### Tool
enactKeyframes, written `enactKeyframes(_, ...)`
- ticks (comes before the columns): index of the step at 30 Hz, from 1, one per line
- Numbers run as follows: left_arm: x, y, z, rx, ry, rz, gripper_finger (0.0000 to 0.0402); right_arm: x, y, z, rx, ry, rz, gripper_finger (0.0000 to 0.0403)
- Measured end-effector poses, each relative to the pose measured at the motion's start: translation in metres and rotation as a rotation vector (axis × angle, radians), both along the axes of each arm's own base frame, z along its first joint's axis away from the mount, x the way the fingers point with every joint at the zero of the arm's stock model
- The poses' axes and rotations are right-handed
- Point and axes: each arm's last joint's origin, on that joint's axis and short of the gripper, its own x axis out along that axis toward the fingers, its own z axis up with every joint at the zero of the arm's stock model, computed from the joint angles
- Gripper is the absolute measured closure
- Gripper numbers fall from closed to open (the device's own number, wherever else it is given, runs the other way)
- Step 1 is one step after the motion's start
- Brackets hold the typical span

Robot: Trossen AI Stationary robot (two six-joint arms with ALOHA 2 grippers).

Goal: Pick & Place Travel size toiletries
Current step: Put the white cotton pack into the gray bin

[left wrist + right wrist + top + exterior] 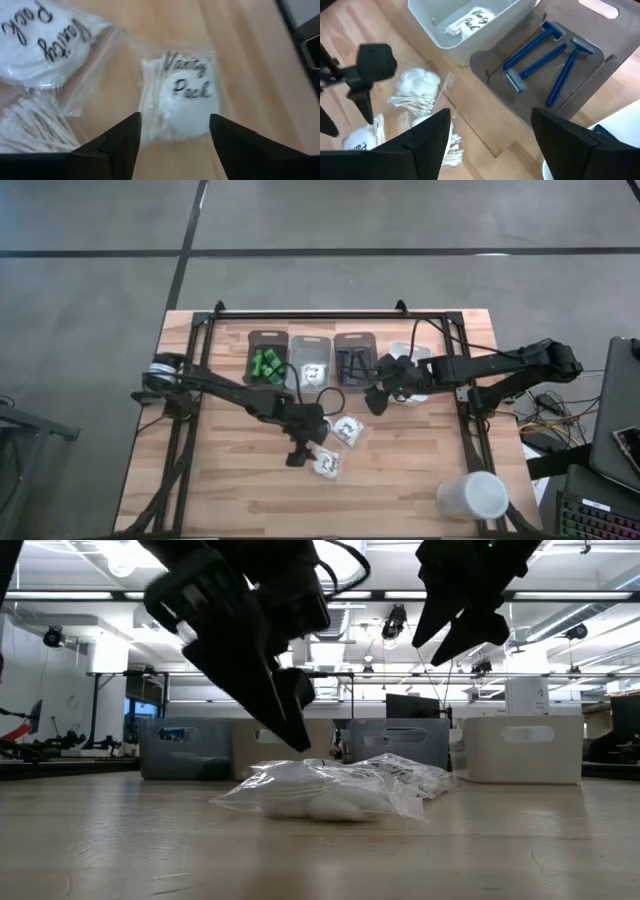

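Observation:
Three white clear-wrapped packets lie flat on the wood near the table's middle, two (346, 430) farther off and one (328, 465) nearer; the nearer one (182, 97) reads "Vanity Pack". My left gripper (172, 137) hovers open just above it, slanting down, one finger on each side, apart from it (295, 725). My right gripper (378, 400) hangs open higher up, before the bins, with nothing between its fingers (492, 145). Three blue razors (547, 55) lie in a dark bin (352, 365), green bottles (265, 365) in another, and a packet (470, 20) in a pale bin.
A row of bins (330, 360) stands along the far side, with a white bin (408, 352) at its right end. A large white cup (472, 495) lies near the front right corner. Bare wood stretches along the near and left parts of the table (220, 480).

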Motion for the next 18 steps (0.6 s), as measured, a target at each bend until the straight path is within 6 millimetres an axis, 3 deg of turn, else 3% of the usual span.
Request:
enactKeyframes(9, 0.007, 0.006, -0.005, 0.059, 0.0, 0.058, 0.0168, 0.0, 0.001, 0.0, 0.005, -0.003, -0.004, 0.0115)
enactKeyframes(18, 0.008, 0.004, -0.027, -0.051, 0.117, 0.029, 0.0148, 0.001, 0.0, -0.004, -0.004, 0.014, -0.006, 0.0103)
